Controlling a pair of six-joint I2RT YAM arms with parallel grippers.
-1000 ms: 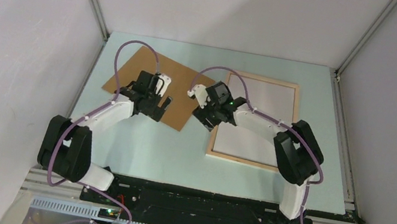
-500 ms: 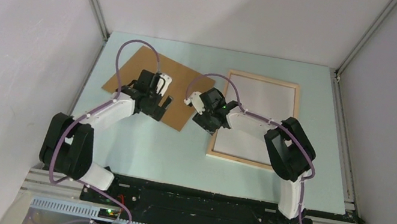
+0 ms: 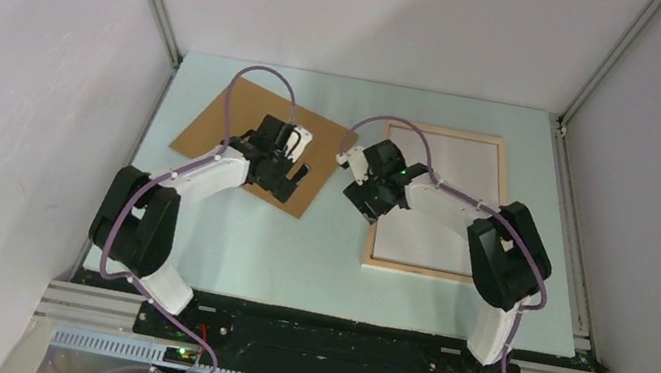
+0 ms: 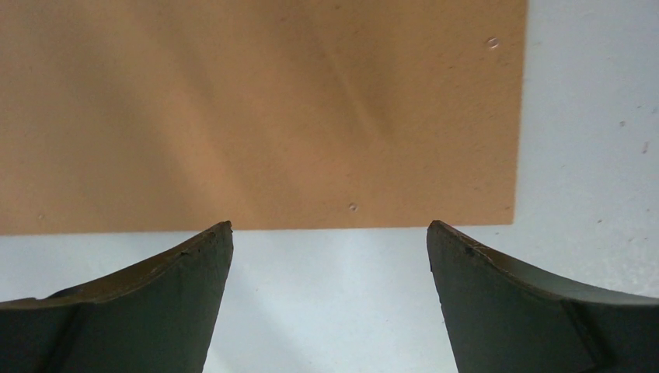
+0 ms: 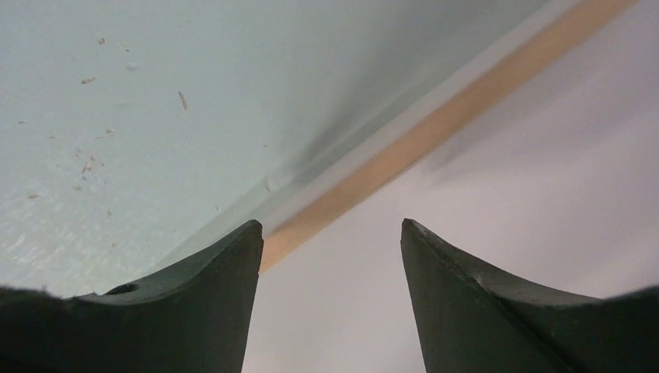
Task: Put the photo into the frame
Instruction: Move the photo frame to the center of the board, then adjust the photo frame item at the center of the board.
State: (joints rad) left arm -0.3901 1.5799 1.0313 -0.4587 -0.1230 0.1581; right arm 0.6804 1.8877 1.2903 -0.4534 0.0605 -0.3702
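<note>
The frame (image 3: 445, 132) lies flat at the right of the table, its pale wood rail (image 5: 435, 128) facing up. A plain white sheet (image 3: 449, 181) fills its opening. No picture shows on it, so I cannot tell whether it is the photo. My right gripper (image 3: 373, 208) hangs low over the frame's left rail. In the right wrist view that gripper (image 5: 332, 224) is open, with the rail beside the left fingertip and the white sheet (image 5: 505, 194) under the gap. My left gripper (image 3: 293, 178) is wide open over the near edge of the brown backing board (image 3: 235, 125) and holds nothing (image 4: 330, 225).
The brown board (image 4: 272, 109) lies flat at the back left, its near right corner in the left wrist view. Pale blue table (image 3: 274, 258) lies between board and frame. Aluminium posts and white walls close in the table on three sides.
The frame has slid to the right and turned straighter, with my right gripper moving along at its left rail. My left arm has reached further right along the board's near edge.
</note>
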